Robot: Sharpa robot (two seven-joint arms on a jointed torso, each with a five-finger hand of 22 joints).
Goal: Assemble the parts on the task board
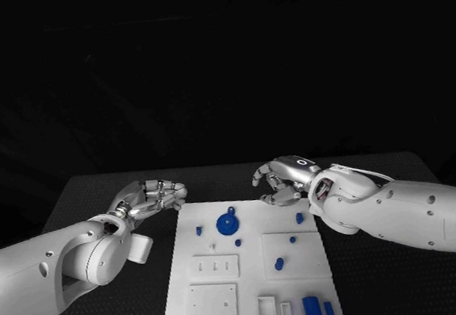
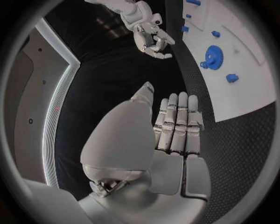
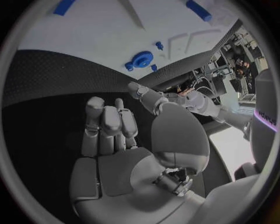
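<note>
The board (image 1: 248, 275) is lying in the middle of the table (image 1: 112, 312), and the blue parts are lying on it: a gear (image 1: 227, 224) near its far end, small pieces (image 1: 279, 263) in the middle, and long bars (image 1: 312, 310) at the near end. The left hand (image 1: 149, 197) is hovering just beside the board's far left corner, its fingers curled in and holding nothing. The right hand (image 1: 284, 179) is hanging over the far right corner, its fingers also bent inward and empty.
</note>
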